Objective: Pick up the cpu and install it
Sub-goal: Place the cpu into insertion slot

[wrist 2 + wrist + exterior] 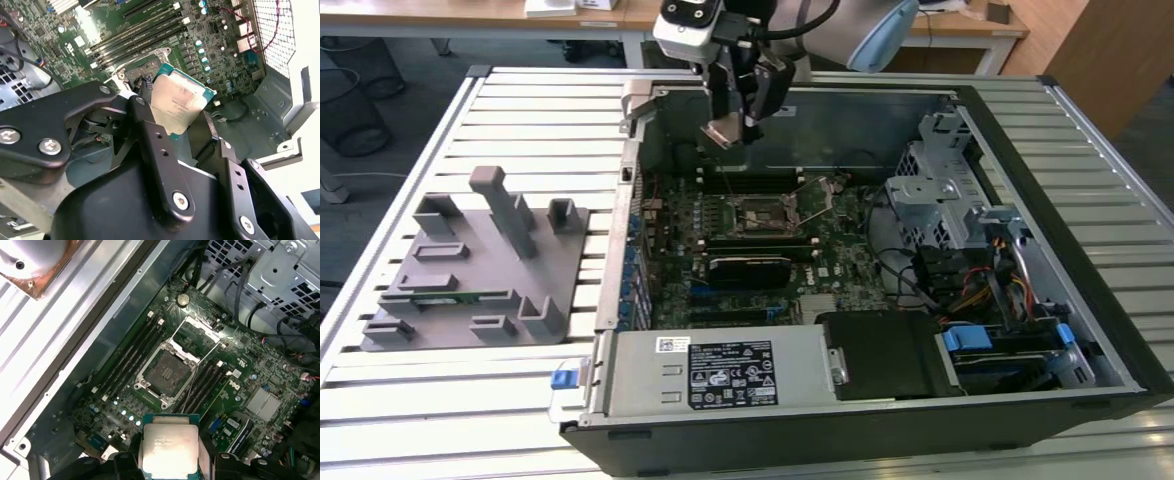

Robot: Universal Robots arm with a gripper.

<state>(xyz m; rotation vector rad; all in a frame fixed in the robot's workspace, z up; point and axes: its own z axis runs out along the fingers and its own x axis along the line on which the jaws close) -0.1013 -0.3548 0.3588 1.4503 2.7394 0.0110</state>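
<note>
1. A robot gripper [731,128] hangs over an open computer case [1067,210], at about 12 o'clock in the exterior view.
2. Its two black fingers [150,135] are drawn in narrow, pinching the cpu [177,102] by opposite edges.
3. The cpu's silver top shows in both wrist views. The chip is in the air, above the green motherboard [854,250].
4. In the exterior view, the black socket [765,212] lies at 6 o'clock from the gripper. Its metal frame [200,332] is swung open.
5. A grey parts holder [467,270] sits on the slatted table [520,110], at 9 o'clock from the case.
</note>
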